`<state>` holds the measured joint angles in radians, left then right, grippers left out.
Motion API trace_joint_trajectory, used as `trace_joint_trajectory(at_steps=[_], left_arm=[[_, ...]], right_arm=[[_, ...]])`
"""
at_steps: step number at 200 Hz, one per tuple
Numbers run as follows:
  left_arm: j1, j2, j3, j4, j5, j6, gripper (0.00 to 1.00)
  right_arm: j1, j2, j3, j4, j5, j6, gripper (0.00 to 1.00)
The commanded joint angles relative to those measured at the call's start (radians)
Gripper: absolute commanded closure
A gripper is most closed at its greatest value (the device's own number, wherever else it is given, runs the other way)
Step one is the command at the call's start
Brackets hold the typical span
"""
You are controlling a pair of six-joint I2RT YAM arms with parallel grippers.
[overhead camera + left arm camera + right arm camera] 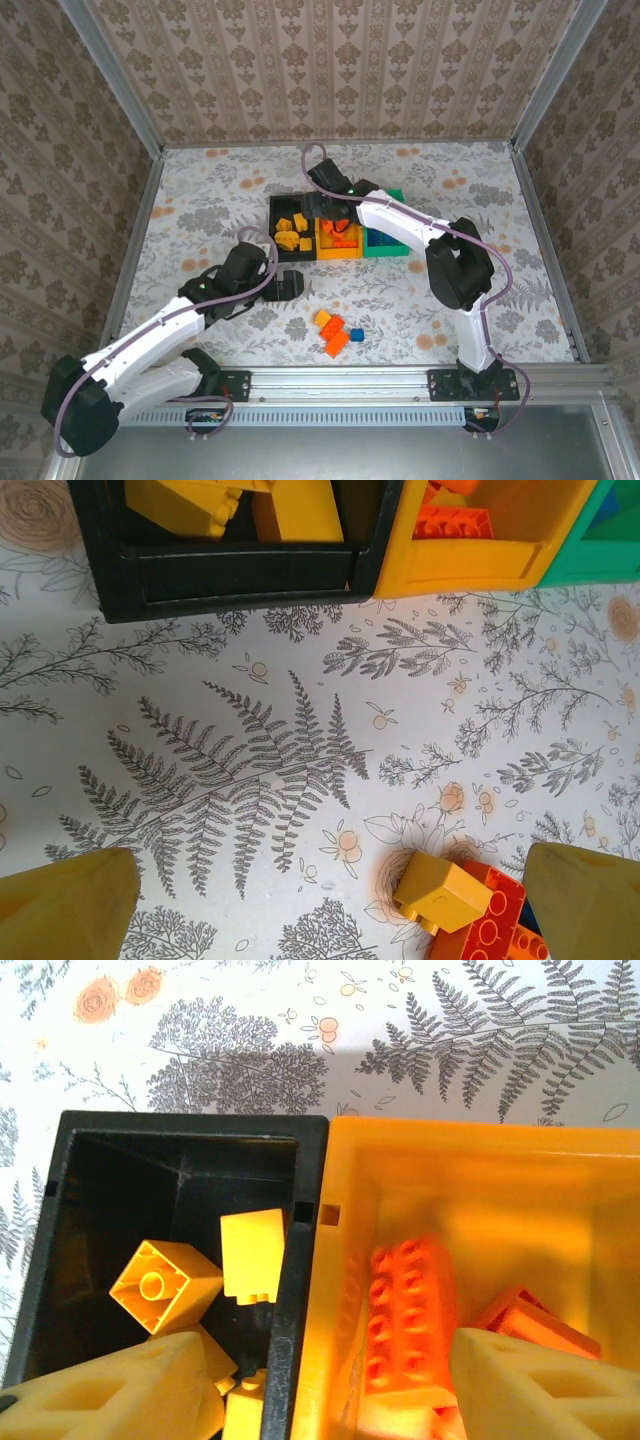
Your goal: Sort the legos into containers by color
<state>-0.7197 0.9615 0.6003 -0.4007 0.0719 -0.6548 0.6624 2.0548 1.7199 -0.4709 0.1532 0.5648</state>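
The legos (337,333) are tiny bumpy bricks in yellow, orange-red and blue. About four lie loose by the near edge of the surface (200,190), with open room around them. Three containers sit joined in a row in the middle. The black container (273,225) holds yellow bricks, the yellow container (338,254) orange-red ones, the green container (385,250) blue. The left hand (285,285) hangs just in front of the row, fingers wide apart. The right hand (330,1380) hangs over the black and yellow containers, fingers apart, gripping nothing.
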Motion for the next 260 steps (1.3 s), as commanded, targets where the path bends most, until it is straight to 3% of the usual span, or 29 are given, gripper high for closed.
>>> trace_joint_trajectory(at_steps=[1, 87, 122, 174, 229, 260], left_arm=[[-0.016, 0.032, 0.016, 0.035, 0.034, 0.015, 0.00], [-0.208, 0.373, 0.150, 0.118, 0.103, 0.085, 0.12], [-0.270, 0.497, 0.216, 0.055, 0.095, 0.113, 0.13], [-0.294, 0.566, 0.216, -0.041, 0.019, 0.096, 0.24], [-0.252, 0.476, 0.153, -0.117, -0.085, 0.068, 0.38], [-0.209, 0.451, 0.131, -0.075, -0.026, 0.076, 0.31]], right_arm=[[-0.003, -0.041, -0.001, -0.009, 0.002, 0.027, 0.30], [-0.032, -0.413, -0.443, 0.112, -0.030, 0.041, 0.27], [-0.067, -0.546, -0.595, 0.124, -0.038, 0.043, 0.27], [-0.116, -0.656, -0.707, 0.128, -0.049, 0.050, 0.26], [-0.127, -0.709, -0.727, 0.136, -0.059, 0.053, 0.26], [-0.130, -0.717, -0.733, 0.136, -0.060, 0.055, 0.26]])
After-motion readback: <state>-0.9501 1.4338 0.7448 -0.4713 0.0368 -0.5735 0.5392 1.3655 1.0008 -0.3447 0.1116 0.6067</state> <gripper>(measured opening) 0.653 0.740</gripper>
